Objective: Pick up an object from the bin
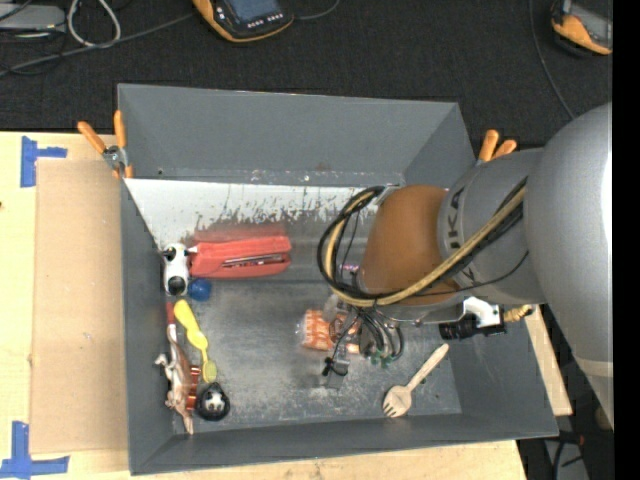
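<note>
Bin of grey metal on a workbench, its sloping walls and flat floor scuffed, with reddish-brown streaks along the foot of the far wall. Beyond its far rim lies a black mat strewn with loose cables. An orange-and-black handheld unit with a dark screen rests there at top centre, and a second orange-and-black unit lies at top right.

My arm reaches in from the right, its silver-grey body covering the bin's right-hand corner. On it I carry a brown-orange wrist cover ringed by looping black and yellow wiring. Below that, my claw hangs low over the middle of the floor. Whether it stands wide or narrow I cannot tell, because the wiring crowds it.

A small crumpled orange-and-pink thing lies at the centre of the floor, just beside my claw on its left, far side. I cannot tell if the two touch. A pale wooden fork lies near on the right, tines towards the near wall.

Well apart, against the far wall, rests a long red plastic block shaped like a stapler. A small black-and-white toy figure is at its left end, with a small blue ball just below that. Down the left wall runs a heap of oddments: a yellow plastic piece, coppery bits and, nearest the corner, a black round thing with a pale centre.
</note>
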Robot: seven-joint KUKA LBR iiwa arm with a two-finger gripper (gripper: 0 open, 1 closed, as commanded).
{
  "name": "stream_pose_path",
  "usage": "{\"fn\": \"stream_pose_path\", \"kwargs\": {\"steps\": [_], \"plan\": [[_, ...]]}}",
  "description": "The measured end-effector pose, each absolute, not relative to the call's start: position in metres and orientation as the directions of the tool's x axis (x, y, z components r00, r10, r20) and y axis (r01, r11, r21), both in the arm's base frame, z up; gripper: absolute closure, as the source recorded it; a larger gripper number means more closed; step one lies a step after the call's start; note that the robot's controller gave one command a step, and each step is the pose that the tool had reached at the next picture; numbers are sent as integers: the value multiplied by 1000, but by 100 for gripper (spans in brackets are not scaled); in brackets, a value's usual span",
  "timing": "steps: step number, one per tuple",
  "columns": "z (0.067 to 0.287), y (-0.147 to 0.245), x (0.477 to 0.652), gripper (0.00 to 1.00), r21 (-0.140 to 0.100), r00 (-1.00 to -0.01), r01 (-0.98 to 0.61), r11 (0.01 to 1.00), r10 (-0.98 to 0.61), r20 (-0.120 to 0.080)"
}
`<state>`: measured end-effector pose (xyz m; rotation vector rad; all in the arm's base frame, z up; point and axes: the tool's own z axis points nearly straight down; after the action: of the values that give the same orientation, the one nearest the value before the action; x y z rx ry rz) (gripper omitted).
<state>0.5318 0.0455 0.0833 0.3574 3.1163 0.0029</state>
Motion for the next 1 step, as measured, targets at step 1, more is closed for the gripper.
{"fn": "stream_pose_path", "kwargs": {"steps": [1], "plan": [[149,40,535,0,2,-975,223,975,223,0]]}}
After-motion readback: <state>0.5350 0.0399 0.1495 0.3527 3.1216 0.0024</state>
